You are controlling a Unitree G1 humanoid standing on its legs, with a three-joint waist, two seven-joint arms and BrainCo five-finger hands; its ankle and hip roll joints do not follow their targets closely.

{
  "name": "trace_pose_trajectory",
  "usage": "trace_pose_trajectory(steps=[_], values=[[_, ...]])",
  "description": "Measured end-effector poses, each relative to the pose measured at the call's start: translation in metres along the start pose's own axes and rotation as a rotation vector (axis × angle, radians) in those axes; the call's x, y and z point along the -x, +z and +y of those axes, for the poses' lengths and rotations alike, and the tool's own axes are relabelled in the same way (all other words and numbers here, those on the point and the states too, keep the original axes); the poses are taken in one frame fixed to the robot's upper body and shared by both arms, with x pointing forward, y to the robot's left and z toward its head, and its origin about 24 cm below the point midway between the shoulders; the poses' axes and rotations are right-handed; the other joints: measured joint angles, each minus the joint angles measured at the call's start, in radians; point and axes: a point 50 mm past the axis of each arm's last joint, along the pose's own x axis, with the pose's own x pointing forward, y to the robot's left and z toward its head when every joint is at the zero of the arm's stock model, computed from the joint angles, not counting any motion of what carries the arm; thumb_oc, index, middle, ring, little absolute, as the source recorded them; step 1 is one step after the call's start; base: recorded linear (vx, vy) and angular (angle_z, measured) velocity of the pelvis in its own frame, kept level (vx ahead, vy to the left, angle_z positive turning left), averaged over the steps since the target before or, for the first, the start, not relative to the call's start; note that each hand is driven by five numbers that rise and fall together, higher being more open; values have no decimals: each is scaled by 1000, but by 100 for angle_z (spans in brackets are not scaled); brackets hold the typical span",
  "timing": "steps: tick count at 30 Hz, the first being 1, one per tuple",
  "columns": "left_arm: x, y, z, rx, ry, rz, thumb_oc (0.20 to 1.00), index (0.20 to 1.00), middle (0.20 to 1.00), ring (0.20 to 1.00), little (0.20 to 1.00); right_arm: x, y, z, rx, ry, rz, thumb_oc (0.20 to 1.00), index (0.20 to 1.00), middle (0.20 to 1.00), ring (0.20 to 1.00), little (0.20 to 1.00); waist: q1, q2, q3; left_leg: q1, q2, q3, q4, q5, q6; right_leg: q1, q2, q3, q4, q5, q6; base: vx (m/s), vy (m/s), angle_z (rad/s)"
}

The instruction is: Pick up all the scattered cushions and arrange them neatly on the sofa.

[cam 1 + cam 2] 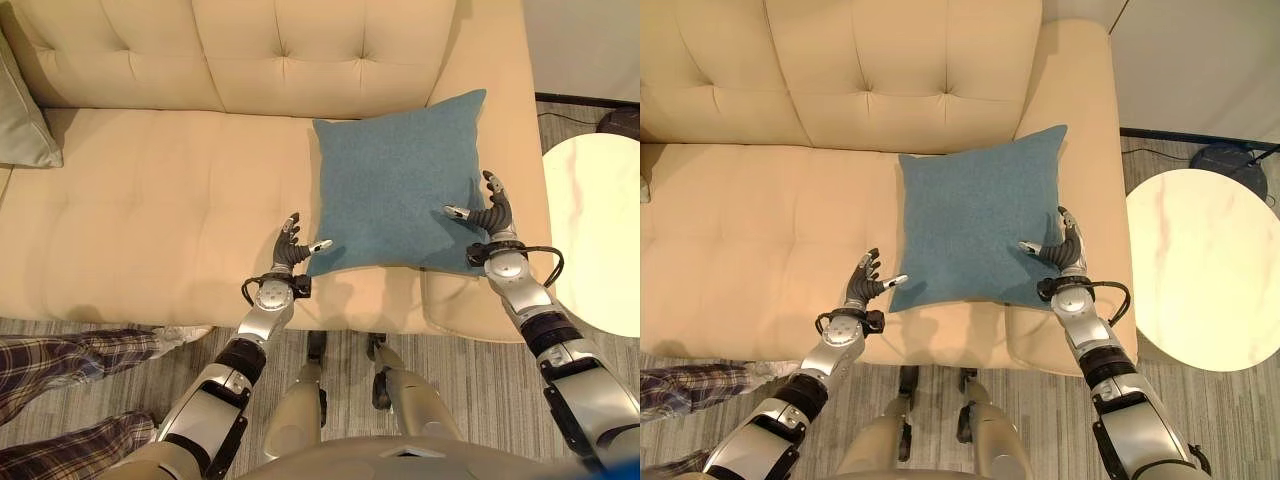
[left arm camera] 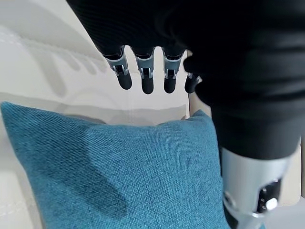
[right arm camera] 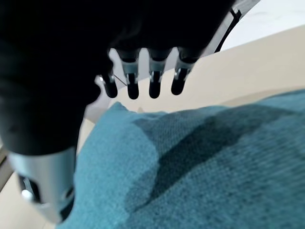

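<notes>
Sofa [image 1: 150,200] seat: blue cushion [image 1: 395,180] between left hand [image 1: 290,248], right hand [image 1: 492,215].

We see a cushion [image 1: 398,180] on the sofa [image 1: 150,210] seat's right end. Another cushion [image 1: 22,115] sits far left. A round table [image 1: 1200,265] stands right of the sofa.

— What colours are seen? — A teal-blue cushion [image 1: 395,180] on a cream tufted sofa [image 1: 150,210]; a grey-green cushion [image 1: 22,120] at its end.
— And elsewhere? — A white marbled table [image 1: 1200,265], plaid trousers [image 1: 60,360], a grey striped floor [image 1: 1040,395].
</notes>
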Motion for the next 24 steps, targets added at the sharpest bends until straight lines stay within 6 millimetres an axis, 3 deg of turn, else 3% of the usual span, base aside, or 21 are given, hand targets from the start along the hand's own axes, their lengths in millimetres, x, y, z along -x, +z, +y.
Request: trace_pose_trajectory(steps=[2,5,8,14,21,24], values=[[-1,1,-6,-2,-14,-1,1000,1000,1000,1000,1000,-3,6,3,-4,5,-13,1000,1000,1000,1000,1000,1,0,0,-8,0,0,2,0,0,-7,0,-1,0,0,0,-46,-16,2],[-11,19,-16,-13,-45,-51,1000,1000,1000,1000,1000,-15,21,2,3,-10,-46,1000,1000,1000,1000,1000,3,0,0,-54,-4,-3,15,5,-6,-45,-4,-4,0,10,-3,-49,-23,4],[-25,31,-13,-22,-6,-52,1000,1000,1000,1000,1000,-28,34,1,11,-27,-54,1000,1000,1000,1000,1000,0,-2,1,-101,-3,-6,18,16,-15,-88,-4,-6,0,19,2,-20,-26,3],[-33,47,-4,21,38,-83,1000,1000,1000,1000,1000,-38,52,-3,-18,-60,-89,1000,1000,1000,1000,1000,-16,-12,8,-158,4,-4,9,28,-20,-153,3,-6,0,25,4,17,-8,0],[-34,36,-3,73,69,-16,1000,1000,1000,1000,1000,-38,55,-4,-49,-78,-96,1000,1000,1000,1000,1000,-21,-12,12,-178,7,-3,-4,32,-18,-179,4,-7,0,28,0,3,-2,0],[-43,44,1,69,91,-14,1000,1000,1000,1000,1000,-41,68,-2,-93,-79,-130,1000,1000,1000,1000,1000,-34,-13,13,-215,7,-3,-4,39,-22,-215,4,-8,0,34,-2,0,0,0]])
